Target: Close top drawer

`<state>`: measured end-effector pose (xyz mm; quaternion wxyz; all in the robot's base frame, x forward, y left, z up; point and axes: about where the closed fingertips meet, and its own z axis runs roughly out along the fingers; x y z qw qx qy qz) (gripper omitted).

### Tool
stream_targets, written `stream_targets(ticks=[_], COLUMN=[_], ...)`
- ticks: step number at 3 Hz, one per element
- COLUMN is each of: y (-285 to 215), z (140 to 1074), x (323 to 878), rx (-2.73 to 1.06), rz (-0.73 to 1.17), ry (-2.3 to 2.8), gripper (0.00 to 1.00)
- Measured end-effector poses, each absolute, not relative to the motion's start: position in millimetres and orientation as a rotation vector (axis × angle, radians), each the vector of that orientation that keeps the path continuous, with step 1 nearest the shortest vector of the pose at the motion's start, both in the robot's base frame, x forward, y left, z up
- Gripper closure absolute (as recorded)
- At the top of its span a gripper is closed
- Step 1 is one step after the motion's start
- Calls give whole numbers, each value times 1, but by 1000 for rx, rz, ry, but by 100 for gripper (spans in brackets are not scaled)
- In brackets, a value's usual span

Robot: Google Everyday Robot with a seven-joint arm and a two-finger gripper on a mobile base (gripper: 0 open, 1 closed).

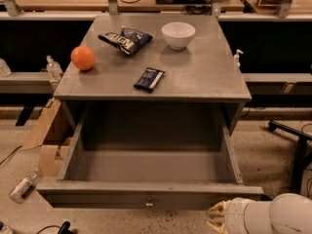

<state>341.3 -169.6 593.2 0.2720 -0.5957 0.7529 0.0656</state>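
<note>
The top drawer [146, 167] of the grey metal cabinet is pulled out toward me and is empty inside. Its flat front panel [97, 199] runs along the bottom of the view, with a small central knob [149, 204]. My gripper [218, 219] comes in from the bottom right on a white arm. It sits just in front of the drawer's front panel, to the right of the knob and a little below it.
On the cabinet top [195, 77] lie an orange [83, 58], a dark chip bag [125, 39], a white bowl [178, 34] and a dark snack bar [149, 79]. A cardboard box [46, 130] and a bottle [20, 186] lie on the floor at left. A chair base [292, 135] stands at right.
</note>
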Motion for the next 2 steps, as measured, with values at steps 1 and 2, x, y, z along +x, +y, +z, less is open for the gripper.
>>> stream_targets(ticks=[1,2], y=[-159,-158], z=[594,594], x=[374,376], rx=[-1640,-1643], rz=[160,160], ry=[1979,1976], gripper=[100,100])
